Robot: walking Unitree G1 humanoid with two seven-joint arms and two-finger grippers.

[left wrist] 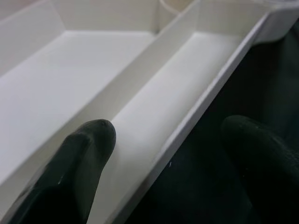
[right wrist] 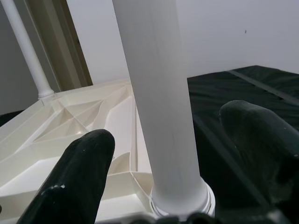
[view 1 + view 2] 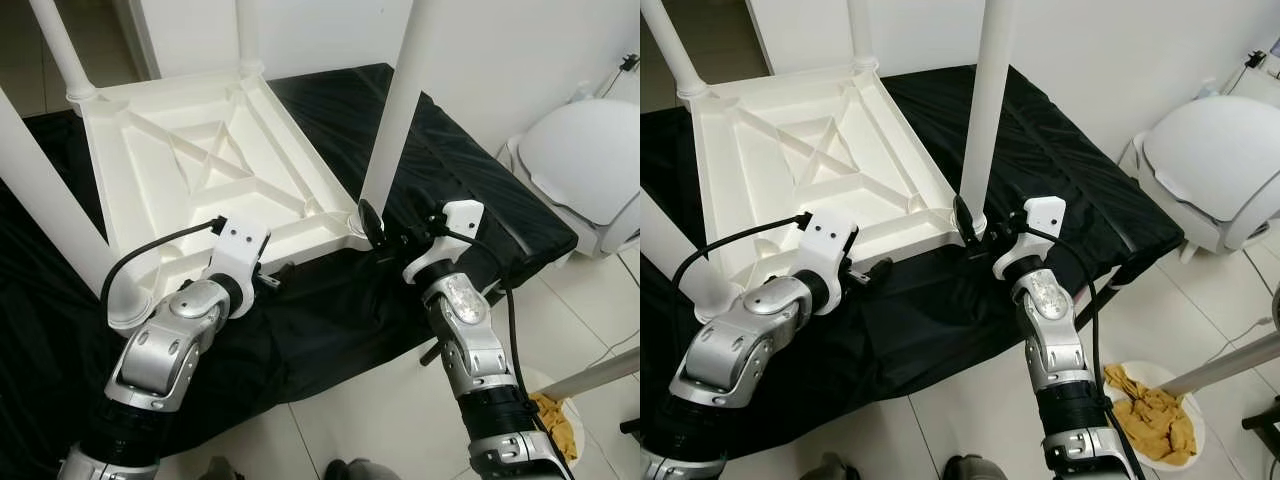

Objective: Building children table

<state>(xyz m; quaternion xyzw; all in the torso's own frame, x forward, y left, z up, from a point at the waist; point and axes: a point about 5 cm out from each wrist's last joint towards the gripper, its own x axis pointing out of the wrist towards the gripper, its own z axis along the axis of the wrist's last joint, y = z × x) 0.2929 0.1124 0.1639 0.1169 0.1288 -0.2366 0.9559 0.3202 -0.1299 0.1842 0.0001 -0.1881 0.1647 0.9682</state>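
A white plastic children's table (image 3: 190,160) lies upside down on a black cloth, its legs pointing up. My right gripper (image 2: 177,140) is open around the base of the near right leg (image 3: 400,110), one black finger on each side with a gap to the leg. In the eye views it (image 3: 383,230) sits at that corner socket. My left gripper (image 1: 173,135) is open and straddles the table's near rim (image 1: 187,121), one finger over the white underside and one over the cloth. From the head camera it (image 3: 278,274) sits at the middle of the near edge.
The black cloth (image 3: 330,320) covers a low platform that ends just before my arms; tiled floor lies on its near side. A white rounded appliance (image 3: 590,170) stands at the right. A white bowl with a crumpled yellow cloth (image 3: 1155,415) and a slanted white pole (image 3: 1230,365) are on the floor by my right arm.
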